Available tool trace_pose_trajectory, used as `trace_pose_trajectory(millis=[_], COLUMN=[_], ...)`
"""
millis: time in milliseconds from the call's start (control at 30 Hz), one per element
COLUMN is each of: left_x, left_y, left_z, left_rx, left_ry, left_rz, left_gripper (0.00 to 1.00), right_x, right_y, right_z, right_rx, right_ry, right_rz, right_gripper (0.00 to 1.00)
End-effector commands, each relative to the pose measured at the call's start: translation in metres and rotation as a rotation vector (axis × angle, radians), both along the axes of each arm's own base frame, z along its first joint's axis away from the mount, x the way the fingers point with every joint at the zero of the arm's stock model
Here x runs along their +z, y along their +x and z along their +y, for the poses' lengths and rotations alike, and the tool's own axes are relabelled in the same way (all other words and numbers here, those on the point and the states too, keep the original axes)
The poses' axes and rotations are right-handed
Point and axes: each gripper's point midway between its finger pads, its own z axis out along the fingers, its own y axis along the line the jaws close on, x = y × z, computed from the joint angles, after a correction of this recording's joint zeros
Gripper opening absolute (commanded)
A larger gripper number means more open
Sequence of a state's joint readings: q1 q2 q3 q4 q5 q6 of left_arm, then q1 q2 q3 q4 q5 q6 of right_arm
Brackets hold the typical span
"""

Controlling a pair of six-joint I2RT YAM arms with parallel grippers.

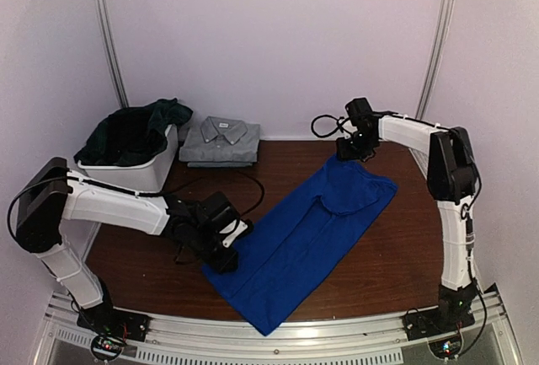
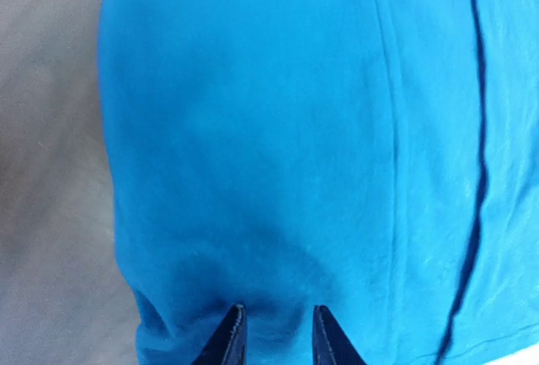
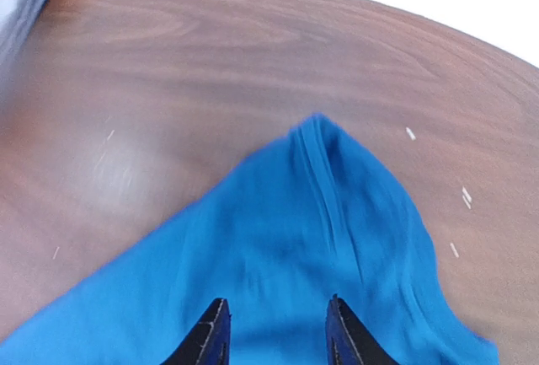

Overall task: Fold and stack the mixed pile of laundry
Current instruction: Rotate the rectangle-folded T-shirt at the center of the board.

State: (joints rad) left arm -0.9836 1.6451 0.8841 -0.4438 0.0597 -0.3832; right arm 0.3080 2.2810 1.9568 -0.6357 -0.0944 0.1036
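Observation:
A royal-blue T-shirt [image 1: 307,230] lies folded into a long strip, running diagonally across the wooden table [image 1: 396,247]. My left gripper [image 1: 226,251] sits at the strip's near left edge. In the left wrist view its jaws [image 2: 278,310] stand a little apart, tips pressed into the blue cloth [image 2: 278,129], which puckers between them. My right gripper [image 1: 349,152] is over the strip's far corner. There its jaws [image 3: 274,304] are apart above the pointed end of the shirt [image 3: 312,222]. Dark green and black garments [image 1: 135,133] of the laundry pile fill the basket.
The white plastic basket [image 1: 135,173] stands at the back left. A folded grey collared shirt [image 1: 221,140] lies beside it on the right. Black cables run across the table behind my left arm. Metal rails border the near edge.

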Motion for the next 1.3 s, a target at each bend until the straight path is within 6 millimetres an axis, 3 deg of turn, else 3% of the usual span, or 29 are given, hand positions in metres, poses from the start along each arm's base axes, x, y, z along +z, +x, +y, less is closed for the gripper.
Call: trace_pose_trajectory(millis=[0, 33, 67, 100, 233, 333, 467, 567, 733, 833, 1000, 1133, 1267], left_x=[0.047, 0.049, 0.05, 0.049, 0.04, 0.03, 0.01, -0.005, -0.027, -0.035, -0.038, -0.028, -0.009], left_y=[0.034, 0.044, 0.055, 0.063, 0.089, 0.092, 0.082, 0.064, 0.027, 0.008, 0.001, 0.01, 0.024], left_z=[-0.022, -0.025, -0.027, -0.028, -0.041, -0.049, -0.046, -0.045, -0.055, -0.073, -0.105, -0.129, -0.144], left_rx=[-0.019, -0.013, -0.005, -0.004, -0.011, -0.039, -0.078, -0.124, -0.209, -0.245, -0.249, -0.21, -0.183], left_ry=[-0.063, -0.057, -0.041, -0.023, 0.018, 0.014, 0.028, 0.038, 0.048, 0.011, -0.042, -0.105, -0.142], left_rz=[-0.097, -0.121, -0.151, -0.175, -0.233, -0.231, -0.197, -0.17, -0.122, -0.069, -0.046, -0.062, -0.1], left_gripper=[0.28, 0.28, 0.28, 0.28, 0.27, 0.26, 0.25, 0.24, 0.24, 0.24, 0.24, 0.25, 0.26], right_x=[0.072, 0.076, 0.059, 0.057, 0.012, -0.015, -0.047, -0.066, -0.079, -0.084, -0.084, -0.061, -0.016], right_y=[-0.037, -0.05, -0.065, -0.073, -0.109, -0.123, -0.127, -0.119, -0.087, -0.061, -0.012, 0.01, 0.011], right_z=[-0.001, 0.002, 0.002, 0.004, -0.004, -0.014, -0.025, -0.029, -0.015, -0.003, 0.027, 0.061, 0.078], right_rx=[0.0, 0.011, 0.012, 0.012, -0.021, -0.059, -0.095, -0.097, -0.04, -0.004, 0.076, 0.159, 0.197], right_ry=[0.11, 0.148, 0.16, 0.175, 0.163, 0.132, 0.082, 0.044, 0.035, 0.038, 0.082, 0.146, 0.227], right_rz=[-0.096, -0.088, -0.042, -0.032, 0.061, 0.11, 0.158, 0.185, 0.191, 0.187, 0.136, 0.088, 0.031], right_gripper=[0.4, 0.4, 0.4, 0.4, 0.39, 0.38, 0.37, 0.37, 0.36, 0.34, 0.33, 0.34, 0.38])
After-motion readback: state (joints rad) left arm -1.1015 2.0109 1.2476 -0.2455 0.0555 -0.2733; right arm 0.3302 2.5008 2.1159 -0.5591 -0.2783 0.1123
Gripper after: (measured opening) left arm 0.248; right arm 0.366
